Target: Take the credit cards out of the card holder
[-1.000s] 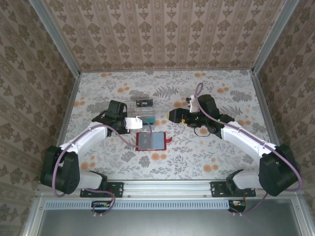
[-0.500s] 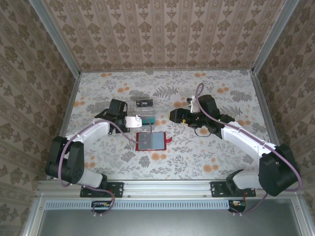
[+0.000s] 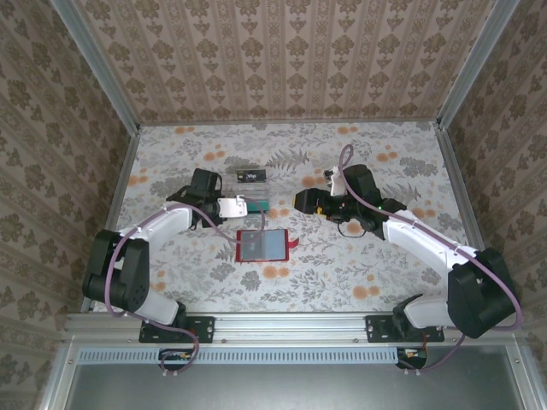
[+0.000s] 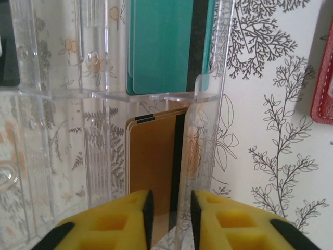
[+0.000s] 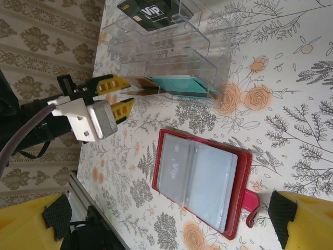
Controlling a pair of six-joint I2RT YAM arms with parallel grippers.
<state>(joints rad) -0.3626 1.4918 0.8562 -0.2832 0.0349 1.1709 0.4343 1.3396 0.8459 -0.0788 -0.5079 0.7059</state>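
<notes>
The card holder (image 3: 262,245) lies open on the table, red with a small tab, and a pale "VIP" card (image 5: 174,166) shows behind its clear sleeve (image 5: 200,179). My left gripper (image 4: 170,219) sits at the near end of a clear plastic tray (image 3: 252,190). Its yellow fingers (image 4: 114,221) stand a narrow gap apart over a gold credit card (image 4: 153,156) standing in the tray. Teal cards (image 4: 161,47) fill the compartment beyond, and a black card (image 5: 151,10) lies at the far end. My right gripper (image 5: 169,213) hovers wide open beside the holder, with nothing in it.
The red holder's edge (image 4: 322,94) lies right of the tray in the left wrist view. Flowered table surface (image 3: 385,273) spreads around both arms. Patterned walls and metal posts (image 3: 453,171) close in the table's sides and back.
My left gripper has edged up to the tray's near end and its jaws have parted from shut, leaving the gold card in the tray. The right arm has stayed put.
</notes>
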